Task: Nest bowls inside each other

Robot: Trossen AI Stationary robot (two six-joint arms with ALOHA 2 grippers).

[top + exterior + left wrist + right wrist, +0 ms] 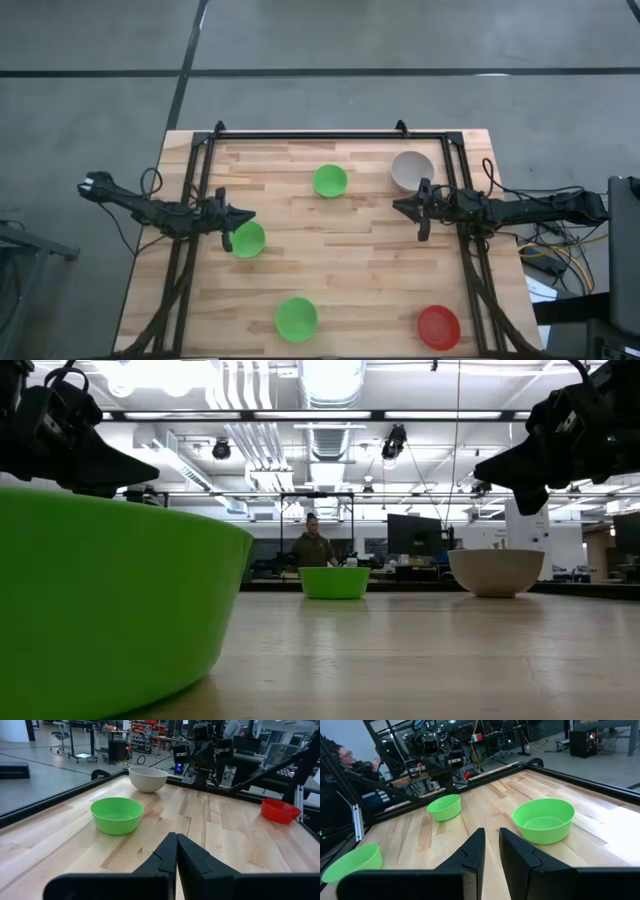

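Five bowls rest upright on the wooden table (350, 255). One green bowl (329, 181) sits far centre, with a grey-white bowl (411, 170) to its right. A second green bowl (247, 239) lies at mid left, a third (296, 318) near the front edge, and a red bowl (438, 327) at the front right. My left gripper (250, 216) hovers shut just beyond the mid-left green bowl, pointing right. My right gripper (398, 207) hovers beside the grey-white bowl, pointing left. Its fingers (490, 842) stand slightly apart with nothing between them.
A black frame rail (330, 135) runs along the table's far edge and down both sides. A person (313, 546) stands in the room beyond the table, and another person (345, 757) shows behind the left arm. Bare wood lies in the table's middle.
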